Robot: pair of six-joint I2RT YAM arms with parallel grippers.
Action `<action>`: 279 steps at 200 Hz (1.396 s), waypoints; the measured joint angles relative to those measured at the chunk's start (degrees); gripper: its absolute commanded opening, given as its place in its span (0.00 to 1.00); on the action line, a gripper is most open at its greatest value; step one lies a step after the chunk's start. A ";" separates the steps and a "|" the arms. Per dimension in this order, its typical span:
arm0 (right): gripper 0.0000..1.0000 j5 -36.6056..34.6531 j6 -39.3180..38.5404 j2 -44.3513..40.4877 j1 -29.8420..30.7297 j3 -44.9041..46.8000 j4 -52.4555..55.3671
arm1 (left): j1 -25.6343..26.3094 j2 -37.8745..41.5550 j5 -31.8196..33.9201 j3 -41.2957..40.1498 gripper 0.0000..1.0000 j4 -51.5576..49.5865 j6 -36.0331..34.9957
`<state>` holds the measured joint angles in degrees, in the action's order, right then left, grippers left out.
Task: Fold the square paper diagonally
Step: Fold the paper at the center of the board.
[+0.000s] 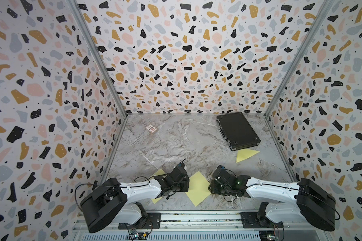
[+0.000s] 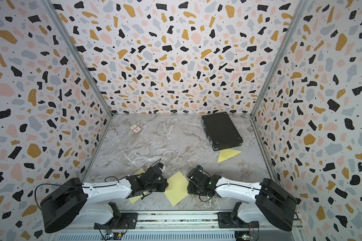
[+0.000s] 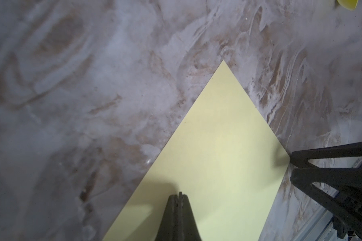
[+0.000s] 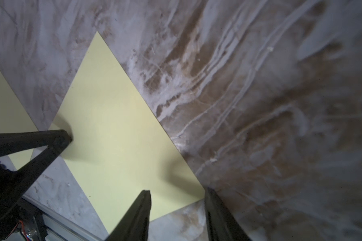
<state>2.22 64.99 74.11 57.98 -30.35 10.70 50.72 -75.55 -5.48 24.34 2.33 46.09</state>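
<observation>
1. Lying flat on the marble bench [image 1: 176, 141], the square paper [image 1: 198, 188] sits near the front edge between the two arms. In both top views it is turned corner-on, like a diamond.
2. The left gripper [image 3: 180, 195] has its jaws clenched together with nothing between them. Its tip is set just inside the paper's corner nearest the left arm and seems to touch the sheet.
3. The right gripper [image 4: 178, 191] has its jaws released, partway apart and grasping nothing. They straddle the opposite corner, one over the paper and the other just off its edge above bare bench.
4. A second yellow sheet [image 1: 159, 173] lies partly hidden under the left arm, apart from the square paper.
5. Toward the back right lies a closed black case [image 1: 238, 130], with a yellow paper triangle [image 1: 246, 154] at its near corner.
6. A small box [image 1: 151, 129] lies at the back left.
</observation>
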 measured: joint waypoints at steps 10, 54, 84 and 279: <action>0.47 0.50 0.42 0.50 0.00 0.02 -1.29 | 0.00 0.07 0.04 -0.20 0.00 0.35 0.04; 0.47 3.39 2.12 2.82 -0.11 1.03 -9.62 | 0.00 0.31 0.02 -0.83 0.00 1.29 0.22; 0.48 4.81 3.87 2.69 -0.13 4.55 -18.62 | 0.00 0.50 0.09 -1.22 0.00 1.90 0.59; 0.54 9.35 3.87 0.11 -0.11 5.97 -32.92 | 0.02 0.74 0.85 -1.70 0.00 2.54 1.66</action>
<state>11.57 68.86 74.22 57.87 -24.38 -22.22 50.74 -74.81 -4.62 22.63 4.86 47.75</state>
